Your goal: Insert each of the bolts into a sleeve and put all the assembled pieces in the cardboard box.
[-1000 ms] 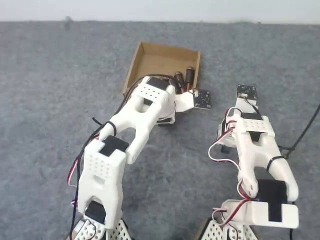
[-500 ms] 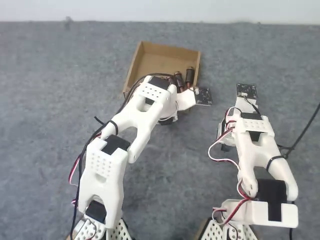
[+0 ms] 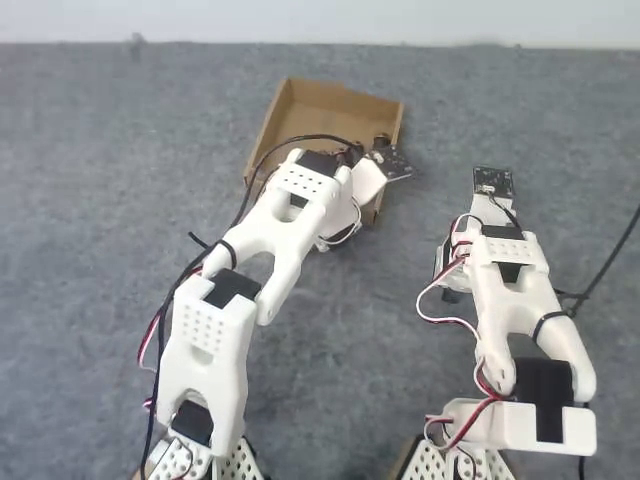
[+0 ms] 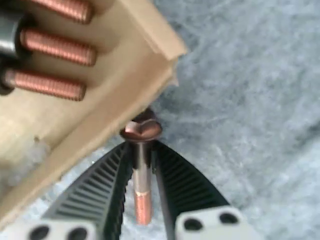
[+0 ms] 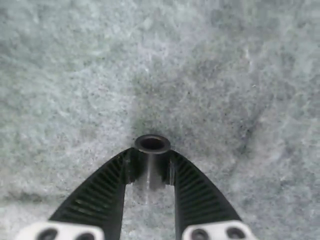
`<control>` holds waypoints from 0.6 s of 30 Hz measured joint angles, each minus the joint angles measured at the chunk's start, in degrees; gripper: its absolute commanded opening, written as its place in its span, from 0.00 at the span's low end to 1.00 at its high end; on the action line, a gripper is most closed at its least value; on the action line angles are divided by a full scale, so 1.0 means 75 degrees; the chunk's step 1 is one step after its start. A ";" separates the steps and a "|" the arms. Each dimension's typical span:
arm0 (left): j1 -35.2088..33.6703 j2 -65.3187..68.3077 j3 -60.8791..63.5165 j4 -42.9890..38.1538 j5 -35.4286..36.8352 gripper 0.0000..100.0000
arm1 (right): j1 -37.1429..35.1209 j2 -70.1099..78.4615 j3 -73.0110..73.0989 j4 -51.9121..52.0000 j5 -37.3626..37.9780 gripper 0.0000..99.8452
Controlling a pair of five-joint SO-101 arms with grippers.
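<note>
Left pincer (image 4: 142, 150) — bolt (image 4: 142, 165) held — seemingly nearer box (image 4: 90, 120).

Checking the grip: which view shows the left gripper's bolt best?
Left wrist view: the bolt clamped in the left gripper beside the cardboard box. High view: the arm hides it. Right wrist: a sleeve.

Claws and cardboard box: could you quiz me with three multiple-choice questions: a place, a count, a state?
1. Where is the bolt in the left claw? A) at the edge of the cardboard box B) deep inside the box C) at the table's far edge
2. How many threaded bolt ends show in the box in the left wrist view? A) one B) three C) six
3. The sleeve in the right claw is: A) empty B) holding a bolt C) crushed flat
1 A, its head is at the wall; 2 B, three copper ends; 3 A, its hole is open.
</note>
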 measured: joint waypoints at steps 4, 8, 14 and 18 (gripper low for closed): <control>0.0059 -0.0879 0.1395 -0.0879 0.0035 0.01 | 0.0000 0.0000 0.0000 0.0000 0.0000 0.01; 0.0059 -0.2227 0.3411 -0.2192 0.0305 0.01 | 0.0000 0.0000 0.0000 0.0000 0.0000 0.01; -0.0246 -0.3821 0.5451 -0.2907 0.1043 0.01 | 0.0000 0.0000 0.0000 0.0000 0.0000 0.01; -0.0774 -0.4278 0.5966 -0.2930 0.1559 0.01 | 0.0000 0.0000 0.0000 0.0000 0.0000 0.01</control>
